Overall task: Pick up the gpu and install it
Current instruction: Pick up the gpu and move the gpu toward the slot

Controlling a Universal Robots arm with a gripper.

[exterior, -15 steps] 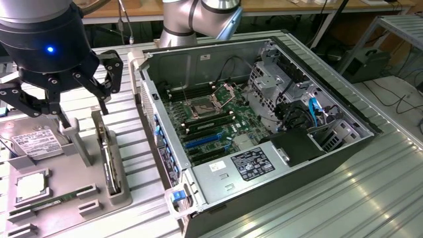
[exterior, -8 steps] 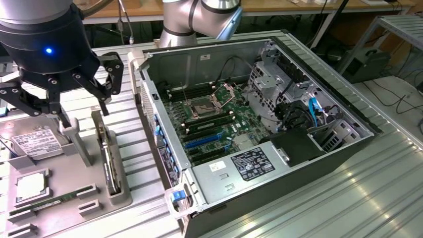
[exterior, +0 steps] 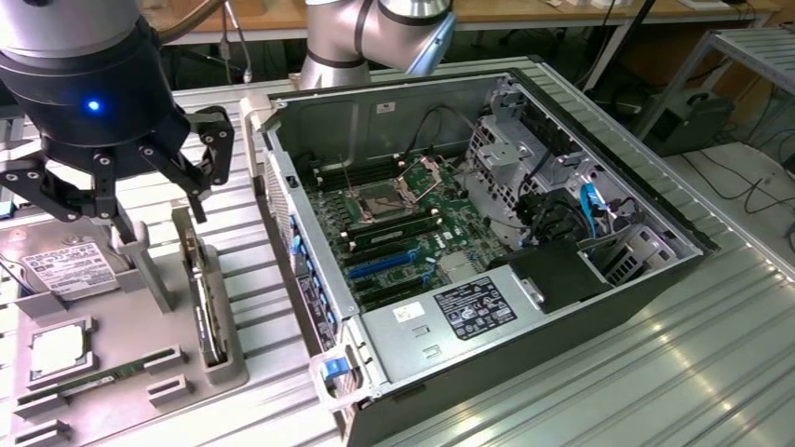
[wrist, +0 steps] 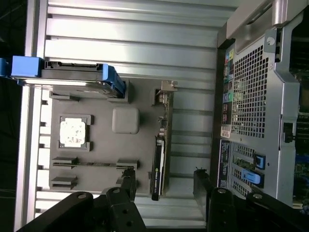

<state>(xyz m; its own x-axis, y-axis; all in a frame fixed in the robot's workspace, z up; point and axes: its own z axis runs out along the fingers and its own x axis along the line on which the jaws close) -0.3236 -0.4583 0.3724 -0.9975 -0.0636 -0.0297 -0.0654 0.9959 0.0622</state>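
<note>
Black metal gripper [exterior: 162, 209], fingers apart, hangs at eleven o'clock from the thin black rectangular gpu [exterior: 204, 300].

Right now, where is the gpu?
At the exterior view's left, the gpu stands on edge in the grey holder tray, between the hard drive and the open computer case, below the open gripper.

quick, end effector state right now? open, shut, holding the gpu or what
End effector: open, holding nothing, poised above the gpu, which stands on edge in the grey tray.
</note>
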